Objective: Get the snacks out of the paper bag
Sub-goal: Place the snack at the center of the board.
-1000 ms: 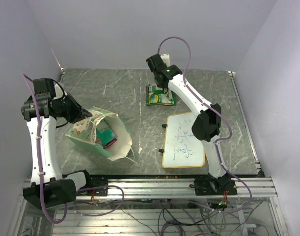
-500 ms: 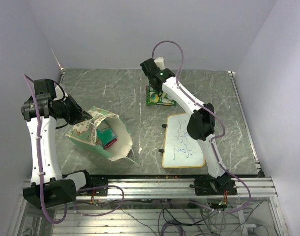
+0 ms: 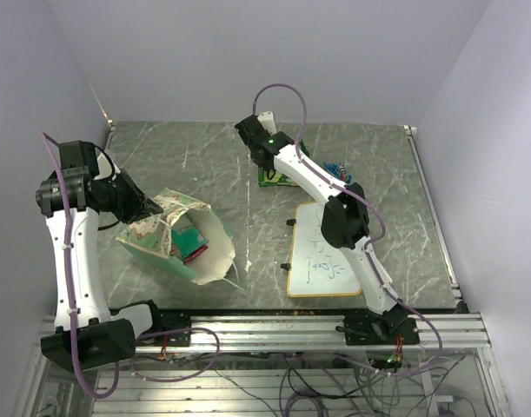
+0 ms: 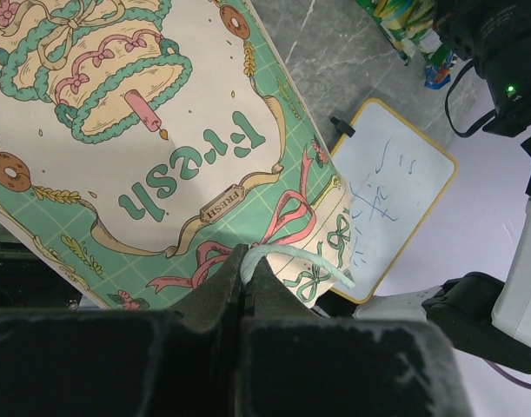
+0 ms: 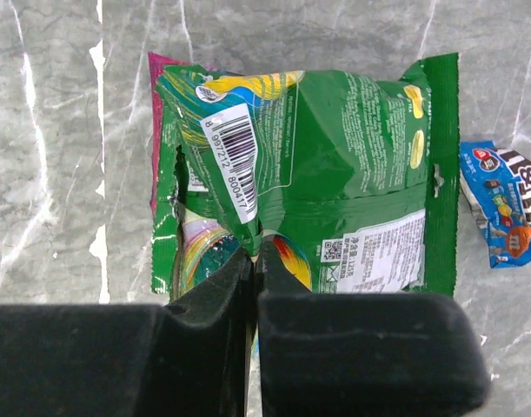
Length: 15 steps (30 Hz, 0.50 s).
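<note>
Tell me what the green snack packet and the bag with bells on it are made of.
The green packet looks like thin glossy plastic film: light shines off its crinkles. The paper bag looks like matte paper or thin card: no shine, flat printed pictures. Its handle seems to be pale string, though that is hard to tell.

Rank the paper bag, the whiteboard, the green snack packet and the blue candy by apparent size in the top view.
1. paper bag, only slightly ahead, and it rises nearer the camera
2. whiteboard
3. green snack packet, partly covered
4. blue candy
</note>
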### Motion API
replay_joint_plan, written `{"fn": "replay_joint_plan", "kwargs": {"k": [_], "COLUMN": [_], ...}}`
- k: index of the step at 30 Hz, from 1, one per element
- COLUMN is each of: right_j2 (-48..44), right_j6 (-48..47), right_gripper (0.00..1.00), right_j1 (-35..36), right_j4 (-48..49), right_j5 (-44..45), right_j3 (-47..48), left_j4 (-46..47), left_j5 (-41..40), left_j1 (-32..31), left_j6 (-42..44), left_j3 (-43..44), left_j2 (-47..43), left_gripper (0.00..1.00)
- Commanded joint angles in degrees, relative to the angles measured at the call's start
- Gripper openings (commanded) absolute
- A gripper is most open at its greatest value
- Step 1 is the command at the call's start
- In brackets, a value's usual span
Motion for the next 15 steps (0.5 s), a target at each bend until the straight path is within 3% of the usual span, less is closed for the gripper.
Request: {"fn": "replay_joint_plan", "kwargs": {"k": [1, 15], "right_j2": [1.20, 4.50], "right_j6": [-0.48, 0.95], "right_gripper": [0.03, 0.08], "right_j1": [-0.09, -0.56], "right_j4": [3.87, 6.47], "right_j5": [-1.04, -3.27], "right_j3": [-0.35, 0.94], "left_j4": [-1.39, -1.37], "left_j5": [-1.43, -0.43], "left_j1": [-0.20, -0.13], "left_j6": [1.44, 1.85], "left_j3": [2.18, 1.29], "left_j2": [-1.25, -1.85], "left_gripper": [0.07, 0.07]}}
